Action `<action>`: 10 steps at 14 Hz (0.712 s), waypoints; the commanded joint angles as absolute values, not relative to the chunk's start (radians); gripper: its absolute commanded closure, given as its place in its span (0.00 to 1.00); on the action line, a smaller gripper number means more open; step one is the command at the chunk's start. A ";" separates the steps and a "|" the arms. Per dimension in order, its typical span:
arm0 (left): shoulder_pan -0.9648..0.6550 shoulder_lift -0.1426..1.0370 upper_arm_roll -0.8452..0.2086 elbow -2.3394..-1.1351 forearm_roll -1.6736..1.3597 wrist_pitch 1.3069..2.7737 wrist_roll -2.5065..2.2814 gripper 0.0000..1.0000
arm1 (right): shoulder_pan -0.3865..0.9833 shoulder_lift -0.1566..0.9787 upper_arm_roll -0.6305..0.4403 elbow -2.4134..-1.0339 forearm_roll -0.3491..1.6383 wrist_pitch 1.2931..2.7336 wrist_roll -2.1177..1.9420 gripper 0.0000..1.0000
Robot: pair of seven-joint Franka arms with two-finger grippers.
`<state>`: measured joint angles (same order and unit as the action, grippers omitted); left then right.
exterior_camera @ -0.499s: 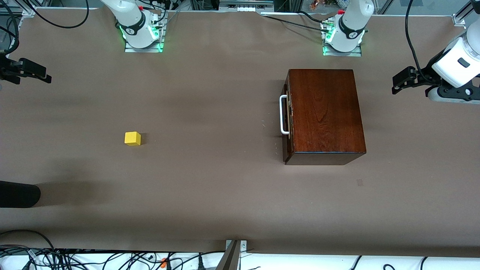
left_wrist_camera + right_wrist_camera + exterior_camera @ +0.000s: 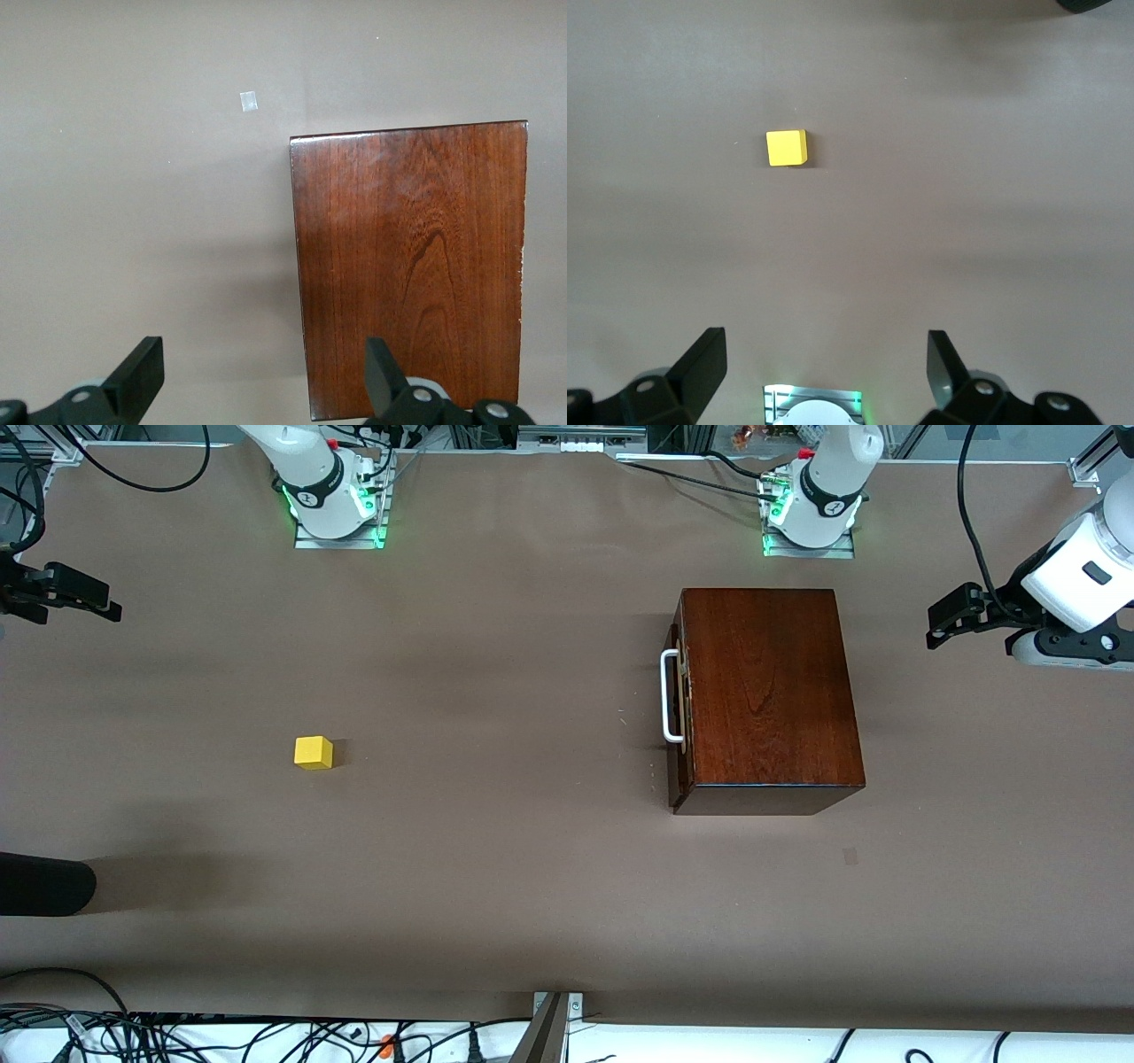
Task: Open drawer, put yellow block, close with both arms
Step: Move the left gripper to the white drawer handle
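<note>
The dark reddish-brown wooden box (image 2: 769,695) stands on the table near the left arm's base. Its drawer is shut, and the white loop handle (image 2: 669,695) faces the right arm's end. The yellow block (image 2: 314,752) lies on the table toward the right arm's end. My left gripper (image 2: 941,622) hangs open and empty over the table at the left arm's end, beside the box. The left wrist view shows the box top (image 2: 412,266) beyond the right-hand finger. My right gripper (image 2: 93,598) hangs open and empty over the right arm's end. The right wrist view shows the block (image 2: 786,147).
The brown table (image 2: 496,850) is bare around the block and the box. A black rounded object (image 2: 44,884) reaches in at the right arm's end, nearer the front camera. A small pale mark (image 2: 850,856) lies nearer the front camera than the box. Cables run along the table edges.
</note>
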<state>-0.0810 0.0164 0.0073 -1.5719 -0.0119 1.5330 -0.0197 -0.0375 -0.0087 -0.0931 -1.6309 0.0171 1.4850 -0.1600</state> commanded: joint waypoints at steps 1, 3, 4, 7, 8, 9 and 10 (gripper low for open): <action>-0.075 0.000 0.005 -1.577 -0.001 1.537 -0.041 0.00 | -0.048 -0.012 -0.087 -1.631 0.023 1.476 -0.153 0.00; -0.077 0.000 0.003 -1.577 0.000 1.536 -0.051 0.00 | -0.048 -0.012 -0.087 -1.631 0.023 1.476 -0.153 0.00; -0.077 -0.002 0.002 -1.575 -0.002 1.532 -0.051 0.00 | -0.048 -0.012 -0.087 -1.631 0.023 1.476 -0.153 0.00; -0.091 0.000 -0.050 -1.577 -0.002 1.537 -0.069 0.00 | -0.048 -0.012 -0.087 -1.631 0.023 1.477 -0.153 0.00; -0.092 0.002 -0.066 -1.577 -0.003 1.537 -0.092 0.00 | -0.048 -0.012 -0.087 -1.631 0.023 1.477 -0.153 0.00; -0.094 0.003 -0.108 -1.577 -0.003 1.537 -0.128 0.00 | -0.048 -0.012 -0.087 -1.631 0.023 1.476 -0.153 0.00; -0.094 0.011 -0.151 -1.577 -0.002 1.539 -0.180 0.00 | -0.048 -0.012 -0.087 -1.631 0.025 1.476 -0.153 0.00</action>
<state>-0.0876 0.0163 -0.0893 -1.5719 -0.0123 1.5330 -0.1032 -0.0375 -0.0087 -0.0931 -1.6309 0.0172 1.4850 -0.1600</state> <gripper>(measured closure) 0.000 0.000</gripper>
